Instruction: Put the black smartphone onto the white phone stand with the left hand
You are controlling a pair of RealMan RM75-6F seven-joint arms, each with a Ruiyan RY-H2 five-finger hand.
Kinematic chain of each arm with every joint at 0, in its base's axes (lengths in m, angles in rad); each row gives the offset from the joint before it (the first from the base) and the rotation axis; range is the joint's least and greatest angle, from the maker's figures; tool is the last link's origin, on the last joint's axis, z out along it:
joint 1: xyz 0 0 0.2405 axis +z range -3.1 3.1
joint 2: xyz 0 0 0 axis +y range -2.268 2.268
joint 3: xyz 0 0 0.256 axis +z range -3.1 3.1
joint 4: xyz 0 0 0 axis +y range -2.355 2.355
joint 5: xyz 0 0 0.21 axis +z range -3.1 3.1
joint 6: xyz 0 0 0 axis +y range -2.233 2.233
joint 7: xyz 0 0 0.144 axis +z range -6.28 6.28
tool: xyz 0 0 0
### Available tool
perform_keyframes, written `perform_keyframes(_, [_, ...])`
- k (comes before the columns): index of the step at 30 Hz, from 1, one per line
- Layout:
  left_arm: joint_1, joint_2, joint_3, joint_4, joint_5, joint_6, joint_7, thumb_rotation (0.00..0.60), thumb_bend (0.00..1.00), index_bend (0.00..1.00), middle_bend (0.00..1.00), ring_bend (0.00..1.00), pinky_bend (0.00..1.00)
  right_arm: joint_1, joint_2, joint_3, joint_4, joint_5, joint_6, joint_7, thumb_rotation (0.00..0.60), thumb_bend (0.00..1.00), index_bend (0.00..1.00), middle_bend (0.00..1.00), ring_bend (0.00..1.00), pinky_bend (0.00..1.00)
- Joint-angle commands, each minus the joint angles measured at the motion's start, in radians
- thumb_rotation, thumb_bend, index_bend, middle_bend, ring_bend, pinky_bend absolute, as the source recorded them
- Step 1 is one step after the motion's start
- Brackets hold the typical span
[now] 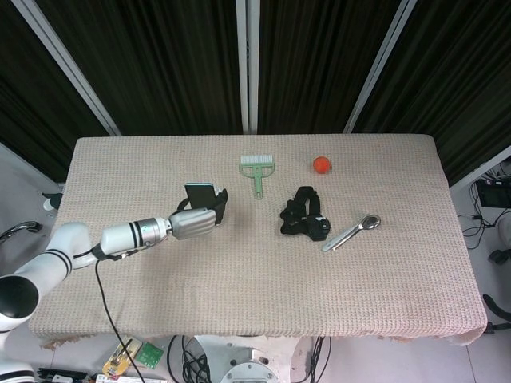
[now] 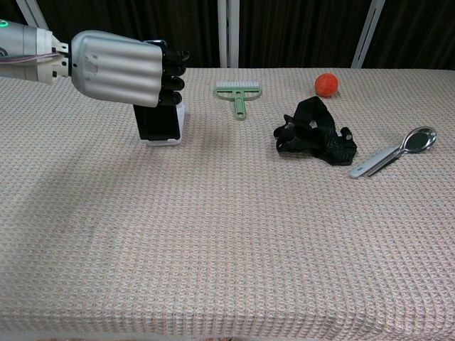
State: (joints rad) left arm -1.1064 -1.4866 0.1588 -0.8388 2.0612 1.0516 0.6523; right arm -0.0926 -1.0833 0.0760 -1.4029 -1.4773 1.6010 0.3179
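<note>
Robot lab/test cell: cloth-covered bench, black curtains w/ metal frame, loose cables on floor.

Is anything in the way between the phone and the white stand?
No. The left hand holds the black smartphone upright, right against the white phone stand, with nothing visible between them. The green brush and black strap lie off to the side.

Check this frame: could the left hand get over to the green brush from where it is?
Probably yes. The left hand grips the black smartphone on the white phone stand; bare cloth lies between it and the green brush. It would have to let go first.
</note>
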Motion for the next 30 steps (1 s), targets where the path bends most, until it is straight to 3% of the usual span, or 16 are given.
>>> perform_keyframes(1, [0.005,0.001,-0.010,-0.013,-0.017,-0.009,0.008,0.600,0.37,0.11,0.16,0.16,0.23,0.001,0.000,0.001,0.001,0.000,0.001,-0.002,0.600,0.09,0.00,0.00,0.00,0.00])
perform_keyframes(7, [0.007,0.001,-0.015,-0.029,-0.030,-0.008,0.001,0.600,0.29,0.04,0.08,0.12,0.22,0.004,-0.002,0.002,-0.001,-0.002,-0.003,-0.008,0.600,0.09,0.00,0.00,0.00,0.00])
perform_keyframes(15, [0.013,0.007,-0.017,-0.039,-0.042,0.002,-0.012,0.600,0.28,0.03,0.05,0.10,0.22,0.004,0.002,0.003,-0.004,-0.001,-0.001,-0.011,0.600,0.09,0.00,0.00,0.00,0.00])
perform_keyframes(19, [0.035,0.032,-0.028,-0.073,-0.065,0.026,-0.012,0.600,0.21,0.03,0.05,0.10,0.22,0.006,0.004,0.004,-0.007,-0.003,-0.002,-0.015,0.600,0.09,0.00,0.00,0.00,0.00])
perform_keyframes(22, [0.088,0.076,-0.066,-0.145,-0.124,0.089,-0.011,0.600,0.14,0.03,0.06,0.10,0.22,0.008,0.006,0.008,-0.007,-0.001,0.000,-0.023,0.600,0.09,0.00,0.00,0.00,0.00])
perform_keyframes(26, [0.262,0.154,-0.155,-0.373,-0.293,0.288,-0.040,0.600,0.08,0.03,0.08,0.10,0.23,0.008,0.006,0.014,0.001,0.008,0.000,-0.024,0.600,0.09,0.00,0.00,0.00,0.00])
perform_keyframes(30, [0.461,0.219,-0.178,-0.602,-0.422,0.495,-0.086,0.599,0.04,0.03,0.10,0.10,0.23,0.012,0.002,0.016,0.013,0.008,-0.001,-0.021,0.600,0.09,0.00,0.00,0.00,0.00])
